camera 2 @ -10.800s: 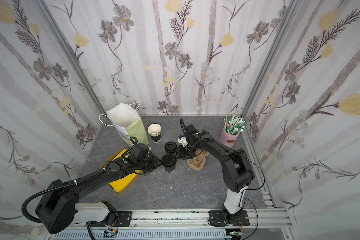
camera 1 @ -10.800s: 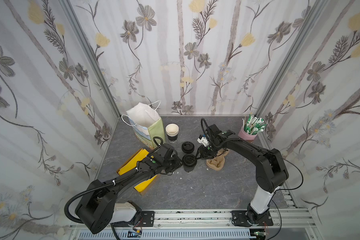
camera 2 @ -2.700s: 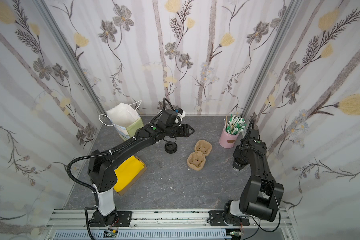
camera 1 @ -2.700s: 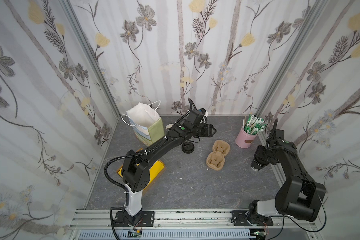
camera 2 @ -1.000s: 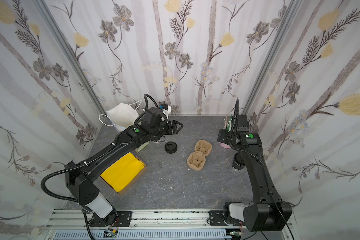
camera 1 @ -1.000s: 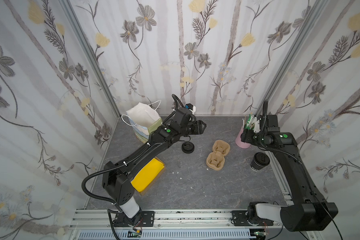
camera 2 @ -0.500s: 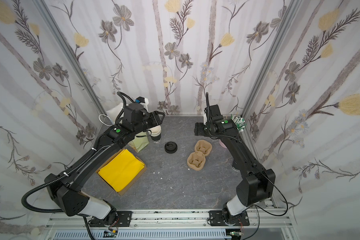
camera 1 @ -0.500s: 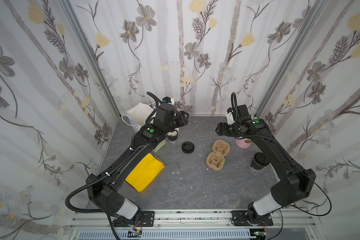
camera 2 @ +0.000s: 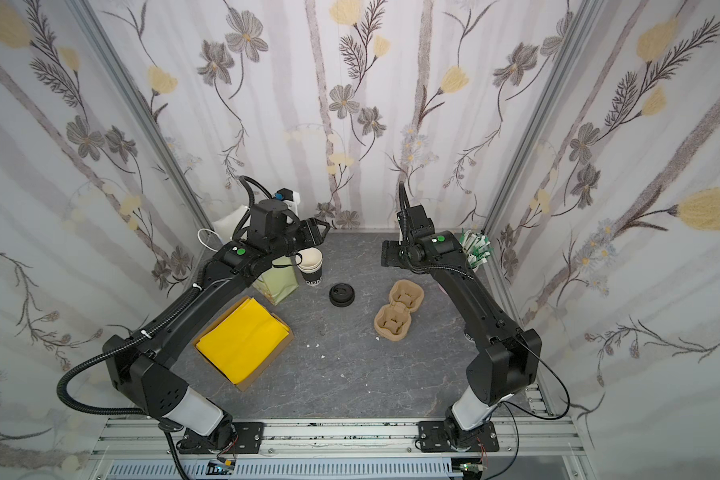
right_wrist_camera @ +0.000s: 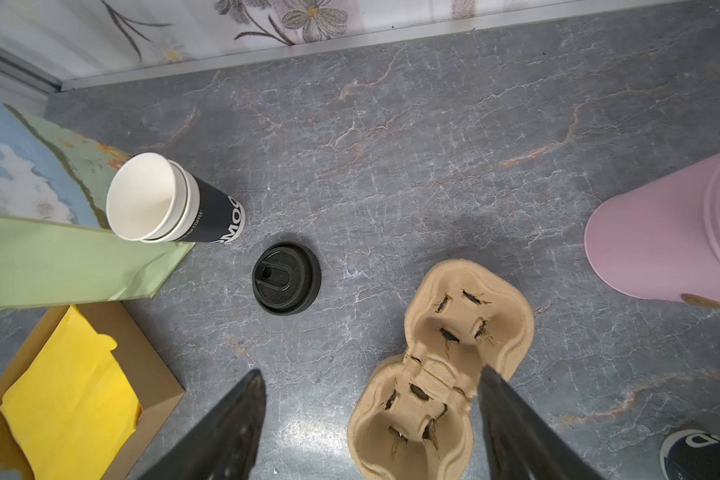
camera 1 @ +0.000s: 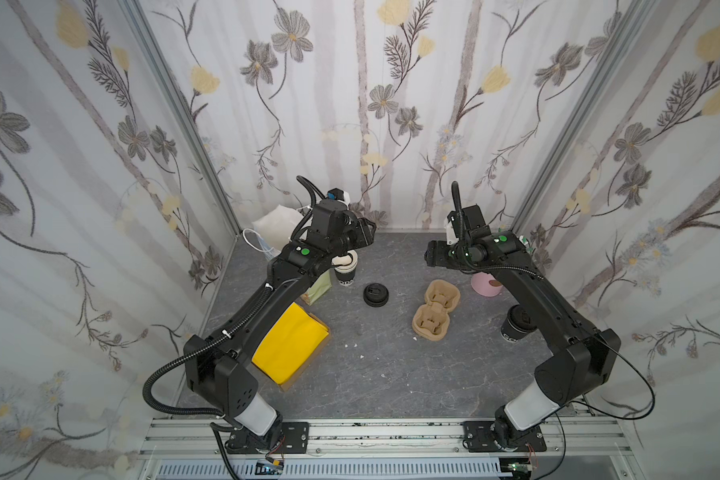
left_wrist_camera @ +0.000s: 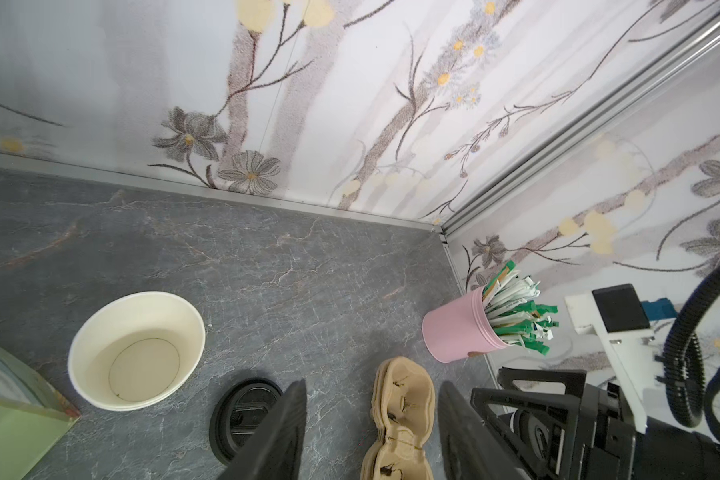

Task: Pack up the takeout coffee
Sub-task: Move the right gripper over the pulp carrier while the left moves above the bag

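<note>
so the lidded black paper coffee cup with white lettering [camera 1: 514, 328] is sitting at the right edge of the grey marbled tabletop [camera 1: 391, 374], probably parked clear of the brown pulp cup carrier [camera 1: 435, 309], while the left gripper [left_wrist_camera: 373, 386] and right gripper [right_wrist_camera: 371, 372] are hovering up high, the left half open, the right spread wide, both empty

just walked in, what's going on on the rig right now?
Neither arm holds anything: the left gripper and right gripper both hover open. The lidded coffee cup stands beside the right arm, not yet in the cardboard carrier. A spare lid and a stack of lidless cups sit left of the carrier.
</note>
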Available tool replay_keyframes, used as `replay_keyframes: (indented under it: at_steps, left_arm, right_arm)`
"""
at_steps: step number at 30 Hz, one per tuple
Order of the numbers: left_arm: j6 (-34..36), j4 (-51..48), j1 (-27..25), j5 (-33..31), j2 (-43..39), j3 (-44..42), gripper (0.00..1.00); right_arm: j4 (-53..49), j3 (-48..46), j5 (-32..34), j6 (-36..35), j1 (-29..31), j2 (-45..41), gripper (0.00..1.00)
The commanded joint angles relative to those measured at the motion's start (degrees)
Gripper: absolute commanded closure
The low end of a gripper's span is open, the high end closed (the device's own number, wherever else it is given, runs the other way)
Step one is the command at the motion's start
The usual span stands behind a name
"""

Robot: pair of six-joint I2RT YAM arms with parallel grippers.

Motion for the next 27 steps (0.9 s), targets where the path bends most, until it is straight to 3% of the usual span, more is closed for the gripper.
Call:
replay_keyframes:
  at_steps: [1,7,15,19,27]
  left_arm:
    - [0.70,1.01,0.10,4.55,0.60,1.00,0.47]
    - [-2.67,1.01,-0.55,6.93,1.27,0.51,0.45]
    - [2.33,1.01,-3.84,3.52,-3.63,-4.01,0.43]
    - [7.39,0.99,-4.03,3.24,-6.61,-7.40,0.40]
    - [7.37,1.01,-2.83,2.53,-13.17,-13.49,0.34]
  right_arm:
    - [1.80,-1.08,-0.63,4.04,0.41,-1.64,0.19]
    - [5.33,-4.64,-2.42,2.26,0.40,-6.14,0.19]
    - [5.06,-8.47,0.31,-2.25,0.65,-12.88,0.19]
    - [9.25,-14.86,3.32,-4.09,0.75,-18.30,0.18]
    - [17.75,-22.92,6.63,-4.96,0.76,-28.98,0.17]
